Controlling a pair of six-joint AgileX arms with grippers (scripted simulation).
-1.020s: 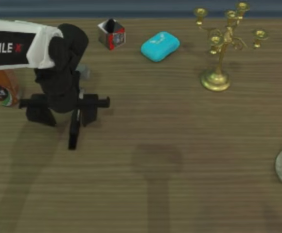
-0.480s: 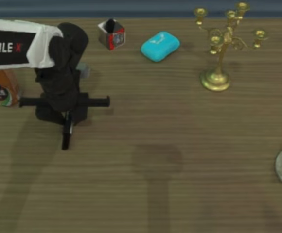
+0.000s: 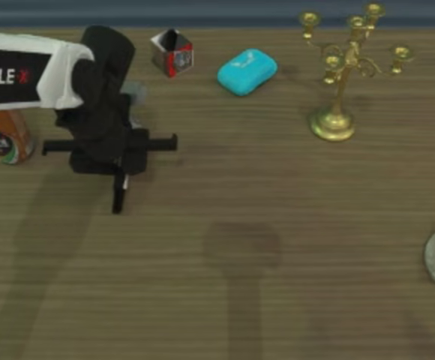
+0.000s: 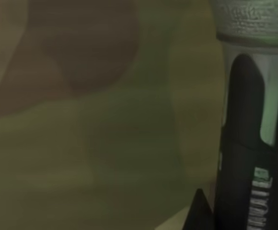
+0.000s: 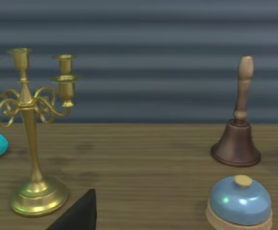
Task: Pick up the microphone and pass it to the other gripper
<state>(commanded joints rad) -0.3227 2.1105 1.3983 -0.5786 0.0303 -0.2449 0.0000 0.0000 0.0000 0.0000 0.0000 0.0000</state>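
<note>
The microphone (image 3: 118,196) hangs from my left gripper (image 3: 120,161), which is shut on it at the table's left side. Its slim black handle pokes out below the fingers toward the front edge, and a bit of the grey head (image 3: 136,93) peeks out behind the wrist. Close up in the left wrist view, the black handle (image 4: 247,143) and silver mesh head (image 4: 254,19) fill one side beside a dark fingertip (image 4: 199,213). The other gripper, my right one, is outside the top view; only one black fingertip (image 5: 84,213) shows in the right wrist view, with nothing beside it.
An orange bottle (image 3: 4,135) stands left of the left arm. At the back are a red-and-white box (image 3: 172,52), a teal soap bar (image 3: 246,71) and a gold candelabra (image 3: 337,75). At the right edge sits a blue-domed counter bell (image 5: 239,201), with a brown hand bell (image 5: 237,139) behind it.
The left gripper's fingers shut on the microphone's handle. It then shifted right and slightly toward the back, carrying the microphone along.
</note>
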